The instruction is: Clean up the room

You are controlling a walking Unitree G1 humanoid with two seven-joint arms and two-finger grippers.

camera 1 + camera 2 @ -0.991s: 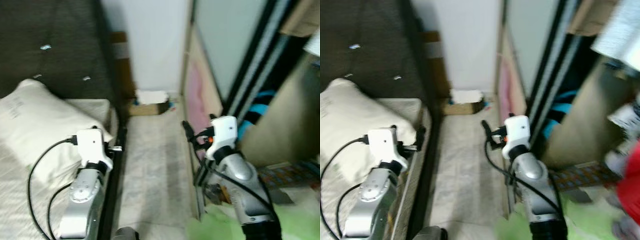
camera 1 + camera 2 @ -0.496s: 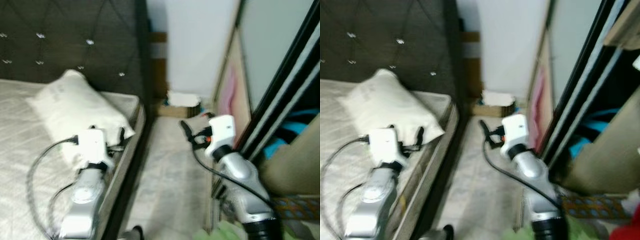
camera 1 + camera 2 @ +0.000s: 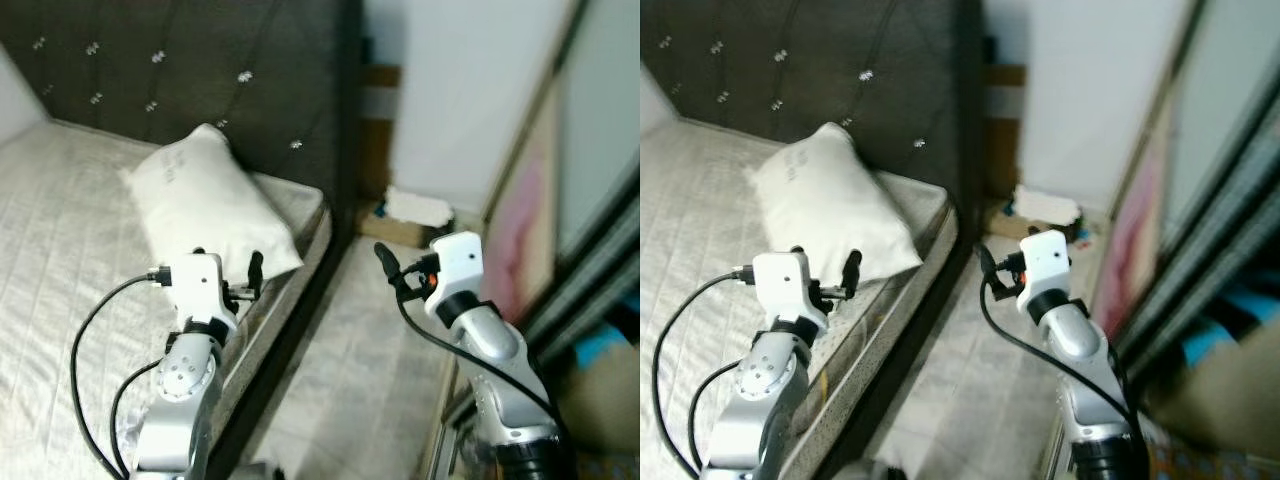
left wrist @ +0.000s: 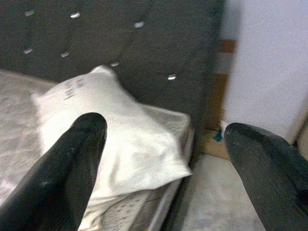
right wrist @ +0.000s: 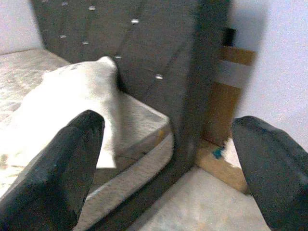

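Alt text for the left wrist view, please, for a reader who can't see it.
Between the left gripper's two open black fingers, a white pillow lies on a bare mattress against a dark tufted headboard. Past the bed's corner are pale floor and a white wall.

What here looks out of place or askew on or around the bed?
The white pillow lies skewed on the bare mattress, one corner hanging over the edge. A cardboard box with white stuff on top sits on the floor by the wall. Both grippers, left and right, are open and hold nothing.
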